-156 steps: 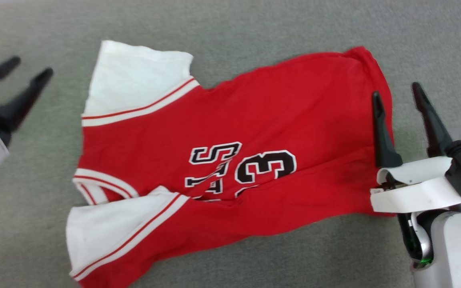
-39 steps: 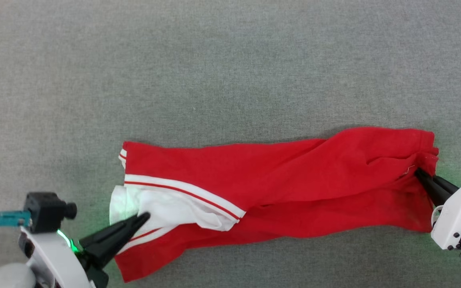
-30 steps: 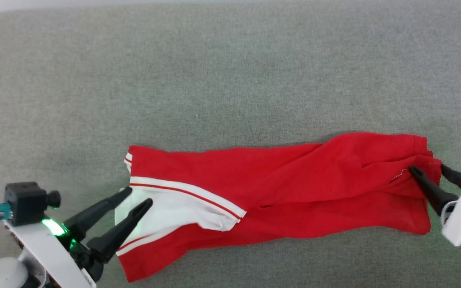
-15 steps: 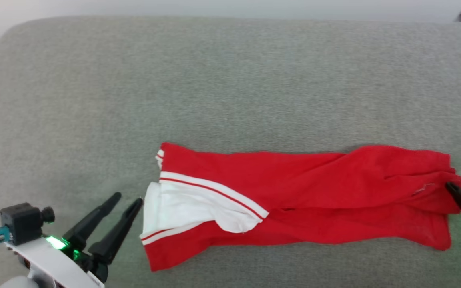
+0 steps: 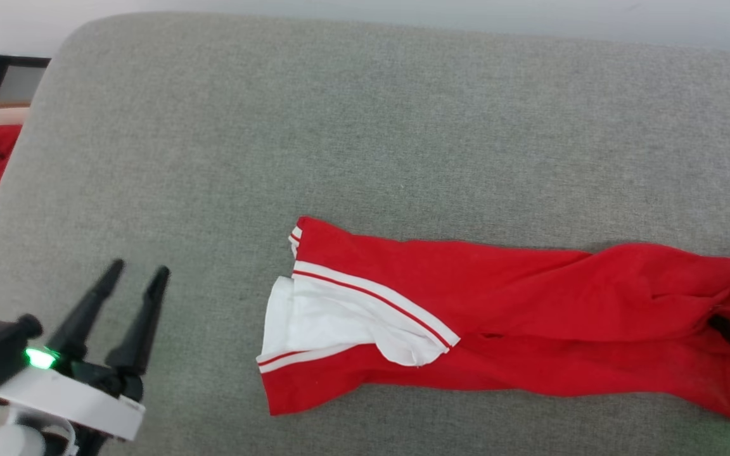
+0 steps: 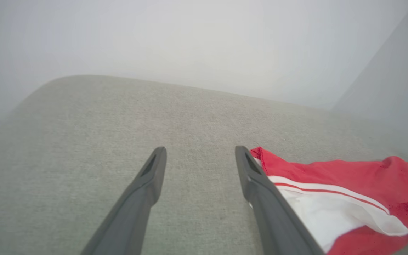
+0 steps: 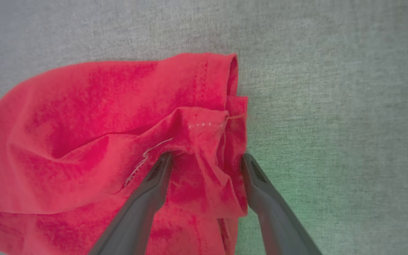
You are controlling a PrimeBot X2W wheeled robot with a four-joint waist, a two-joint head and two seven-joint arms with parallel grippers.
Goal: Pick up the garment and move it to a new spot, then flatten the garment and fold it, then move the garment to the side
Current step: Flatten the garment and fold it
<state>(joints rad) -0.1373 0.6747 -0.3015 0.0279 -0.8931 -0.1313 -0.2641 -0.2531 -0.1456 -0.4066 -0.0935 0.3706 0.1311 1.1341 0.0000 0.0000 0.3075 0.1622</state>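
Across the near right part of the grey worktop (image 5: 339, 126) we see the garment (image 5: 530, 297) lying as a long folded strip, white sleeve (image 5: 327, 323) at its left end. Our left tool (image 5: 139, 267) is spread and empty, off to the sleeve's left; our right tool (image 7: 207, 156) stands open, fingers astride the bunched red hem (image 7: 207, 122).
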